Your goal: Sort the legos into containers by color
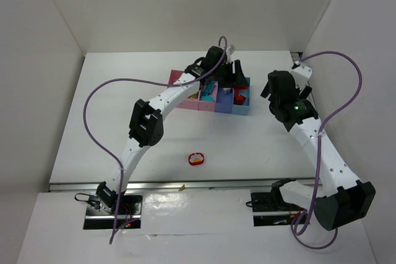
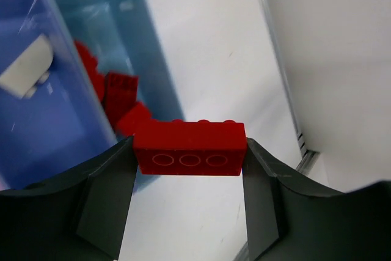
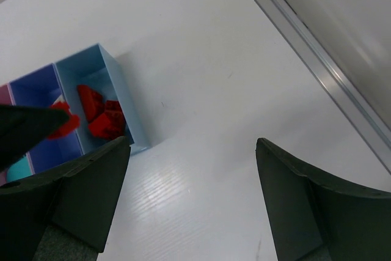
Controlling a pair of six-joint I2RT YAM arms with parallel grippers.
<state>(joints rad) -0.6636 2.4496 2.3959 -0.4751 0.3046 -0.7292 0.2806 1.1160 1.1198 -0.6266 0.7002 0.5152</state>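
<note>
White bench (image 1: 93, 128) runs under both your arms, with the row of bins (image 1: 242, 108) toward its far side. Your left fingers (image 2: 116, 181) are clamped on the ends of a red brick (image 2: 189, 148), held over the near end of the light blue bin (image 2: 156, 59) where other red bricks (image 2: 119, 90) lie, with a white brick (image 2: 27, 71) in the darker blue bin (image 2: 36, 126) to their left. Your right fingers (image 3: 98, 175) stand wide apart over bare bench, the light blue bin ahead to their left.

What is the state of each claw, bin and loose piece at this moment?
left claw: shut on red brick
right claw: open, empty
light blue bin: holds red bricks
darker blue bin: holds a white brick
round red-rimmed piece: on the table, outside the bins
</note>
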